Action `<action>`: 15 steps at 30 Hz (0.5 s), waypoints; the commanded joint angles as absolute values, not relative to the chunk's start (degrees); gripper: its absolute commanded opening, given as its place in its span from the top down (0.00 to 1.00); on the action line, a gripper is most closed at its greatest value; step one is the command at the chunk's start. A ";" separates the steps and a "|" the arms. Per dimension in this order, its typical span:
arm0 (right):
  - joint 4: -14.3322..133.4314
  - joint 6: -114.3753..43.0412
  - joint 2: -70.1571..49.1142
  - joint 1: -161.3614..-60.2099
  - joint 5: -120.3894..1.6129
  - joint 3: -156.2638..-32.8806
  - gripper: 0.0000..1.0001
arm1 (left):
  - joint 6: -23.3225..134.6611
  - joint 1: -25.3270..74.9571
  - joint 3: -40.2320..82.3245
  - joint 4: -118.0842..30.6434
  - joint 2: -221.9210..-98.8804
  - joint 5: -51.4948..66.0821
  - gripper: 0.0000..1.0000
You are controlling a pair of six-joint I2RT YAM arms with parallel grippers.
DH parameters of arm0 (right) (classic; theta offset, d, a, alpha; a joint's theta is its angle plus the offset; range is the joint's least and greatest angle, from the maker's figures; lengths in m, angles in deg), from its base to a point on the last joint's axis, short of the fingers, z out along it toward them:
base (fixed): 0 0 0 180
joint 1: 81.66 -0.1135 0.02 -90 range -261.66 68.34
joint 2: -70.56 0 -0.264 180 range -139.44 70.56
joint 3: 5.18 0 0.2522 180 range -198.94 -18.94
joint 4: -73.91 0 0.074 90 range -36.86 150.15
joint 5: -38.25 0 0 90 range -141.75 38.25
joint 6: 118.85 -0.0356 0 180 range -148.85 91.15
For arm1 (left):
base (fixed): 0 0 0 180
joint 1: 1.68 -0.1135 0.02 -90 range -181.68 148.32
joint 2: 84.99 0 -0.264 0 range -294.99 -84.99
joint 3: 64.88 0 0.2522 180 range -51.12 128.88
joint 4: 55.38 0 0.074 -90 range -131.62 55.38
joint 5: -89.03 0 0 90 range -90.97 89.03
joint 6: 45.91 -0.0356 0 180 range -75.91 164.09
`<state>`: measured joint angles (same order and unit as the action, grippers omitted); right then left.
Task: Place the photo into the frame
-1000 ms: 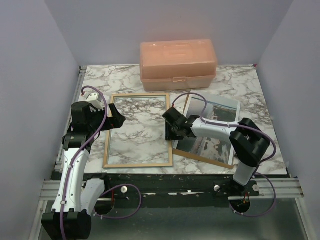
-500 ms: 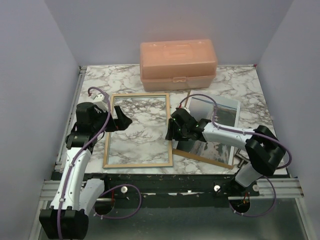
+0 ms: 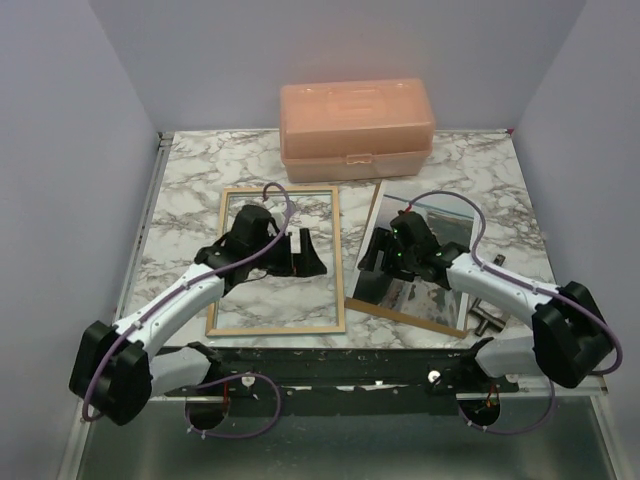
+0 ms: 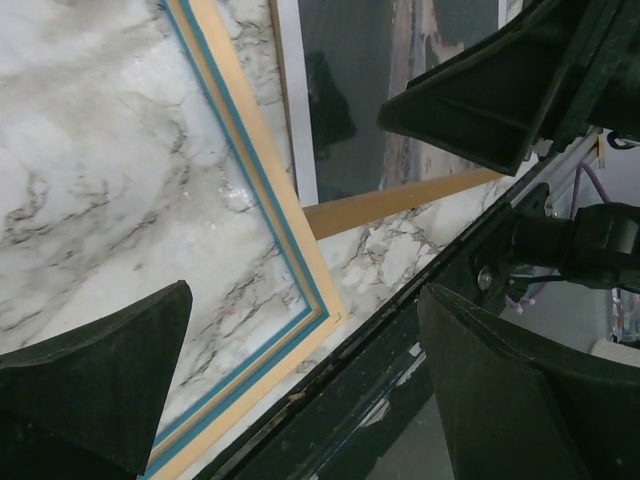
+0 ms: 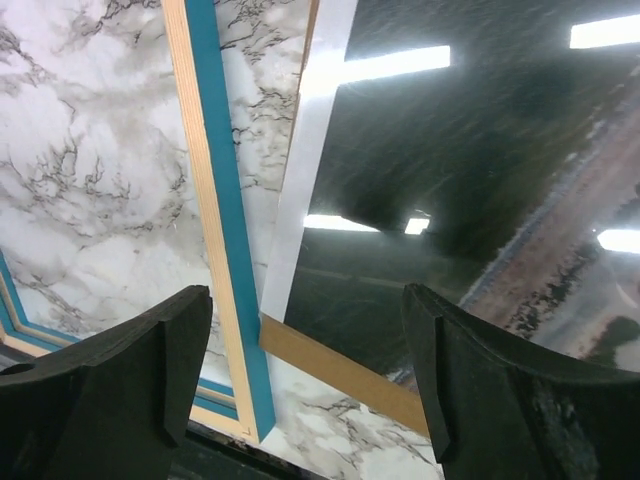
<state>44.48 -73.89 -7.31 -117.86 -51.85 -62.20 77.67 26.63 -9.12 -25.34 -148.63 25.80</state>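
The frame [image 3: 270, 328] holds only its pane; the photo [image 3: 425, 297] lies beside it; box [image 3: 356, 125] shut; left tool [image 4: 305, 300], right tool [image 5: 305, 300] released.

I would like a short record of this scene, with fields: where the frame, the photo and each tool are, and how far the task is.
frame: flat on the marble table, left of centre, nothing in it
photo: picture side up on the brown backing board, right of the frame
box: peach plastic, closed, at the far edge
left tool: open, over the frame's right half, holds nothing
right tool: open, over the photo's left edge, holds nothing
task: photo not yet in frame
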 commanded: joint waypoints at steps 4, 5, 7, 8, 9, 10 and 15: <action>39.36 -73.97 0.21 -109.75 -52.68 -58.70 0.10 | 86.68 35.95 -1.03 -30.54 -159.26 20.49 0.01; 38.89 -74.08 1.30 -108.18 -53.03 -58.29 0.08 | 87.84 36.70 0.23 -30.87 -160.96 20.44 0.01; 38.04 -74.27 2.92 -105.45 -53.83 -57.60 0.06 | 90.55 37.56 2.99 -31.45 -163.61 20.43 0.02; 37.63 -74.26 3.49 -104.23 -54.25 -57.38 0.03 | 91.85 37.81 4.68 -31.54 -164.81 20.44 0.02; 37.20 -74.21 3.96 -102.79 -54.94 -57.35 0.02 | 92.75 38.02 6.14 -31.80 -165.71 20.20 0.02; 36.59 -73.84 4.26 -101.55 -55.52 -57.36 0.02 | 93.27 38.25 8.39 -31.29 -166.72 19.39 0.02; 28.18 -69.16 3.88 -92.22 -58.81 -61.47 0.01 | 91.96 39.34 21.42 -20.55 -170.53 9.99 0.01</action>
<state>36.75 -72.97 3.62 -98.02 -54.64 -58.42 90.70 38.41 10.66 -27.05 -168.50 19.06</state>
